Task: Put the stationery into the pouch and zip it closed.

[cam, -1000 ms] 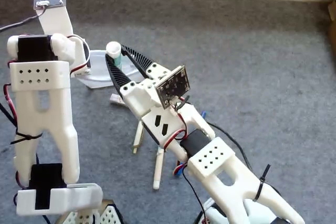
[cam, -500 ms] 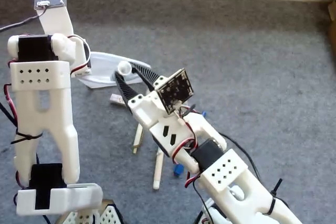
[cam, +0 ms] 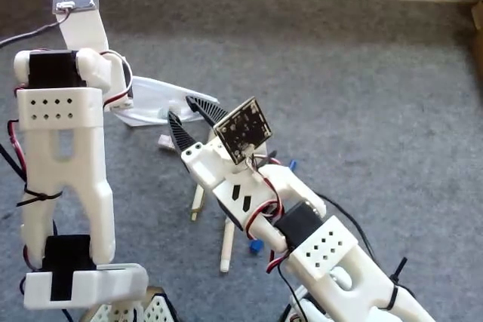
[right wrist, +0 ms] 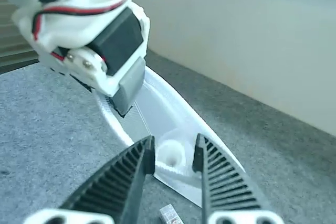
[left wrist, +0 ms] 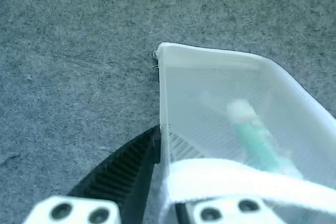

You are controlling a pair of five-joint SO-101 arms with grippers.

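The pouch (cam: 162, 99) lies on the grey counter (cam: 362, 73) with its mouth turned toward the right hand (cam: 183, 111), which sits just short of that opening. Inside the mesh lies a glue stick (left wrist: 252, 135) with a green body; in the right wrist view its round white end (right wrist: 170, 154) shows between the two ribbed fingers. The right hand is released, its fingers spread and holding nothing. The left hand (left wrist: 163, 156) is clenched on the pouch's rim at one corner, a black finger (left wrist: 131, 166) against the outside of the mesh. More stationery lies loose on the counter under the right arm: a small eraser-like piece (cam: 164, 142) just beside the pouch, a cream stick (cam: 198, 194), a white stick (cam: 227, 243) and a small blue piece (cam: 255, 246). The right arm stretches low across these toward the pouch, while the left arm comes down over the pouch's far end.
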